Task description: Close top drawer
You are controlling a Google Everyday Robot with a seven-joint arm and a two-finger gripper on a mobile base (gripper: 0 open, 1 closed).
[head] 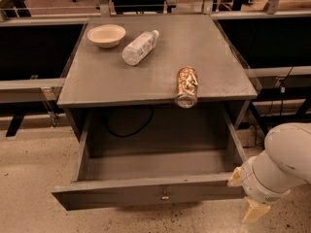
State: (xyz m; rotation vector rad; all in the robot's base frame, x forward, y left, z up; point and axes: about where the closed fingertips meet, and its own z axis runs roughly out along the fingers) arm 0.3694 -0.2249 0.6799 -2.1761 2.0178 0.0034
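The top drawer (pixel 146 191) stands pulled far out under the grey table top (pixel 112 76). It is wide and deep, and its inside holds only a black cable. Its front panel faces me, with a small metal knob (pixel 165 196) at its centre. My gripper (pixel 245 194) is at the bottom right, on the end of the white arm (pixel 286 161). It sits right at the right end of the drawer front. Its two beige fingertips (pixel 235 176) show apart, and nothing is between them. I cannot tell whether it touches the panel.
On the table top are a beige bowl (pixel 106 34), a clear plastic bottle (pixel 139 47) on its side, and a gold can on its side, overhanging the front edge above the drawer. A black cable (pixel 127 130) lies inside the drawer, at the back. Black-fronted benches flank both sides.
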